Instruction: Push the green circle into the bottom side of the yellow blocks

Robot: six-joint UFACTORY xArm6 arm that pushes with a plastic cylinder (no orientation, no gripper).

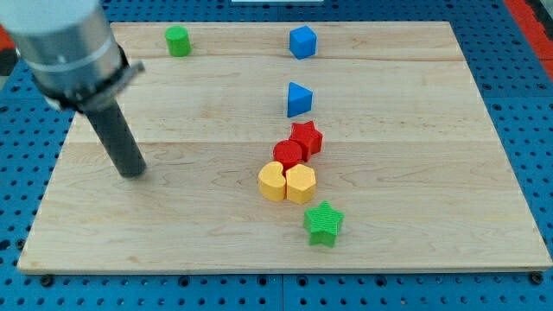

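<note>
Approach step: my tip (pixel 132 171), a bare rod with no end effector, sits near the bench's (pixel 449 130) left edge, far from the green circle (pixel 178 41) at the top-left; next, get behind it and push toward the yellow blocks (pixel 288 183).

The wooden tabletop (pixel 216 173) is seen evenly and brightly lit from above, with no glare recorded on the pale grain. Only short, soft shadows are cast at the bases of the green star (pixel 324 224) and the yellow blocks (pixel 288 182). The arm's grey housing (pixel 67 47) at the view's top left is rendered soft and slightly blurred, while the blocks are held in fair focus. Little edge distortion is noted.
</note>
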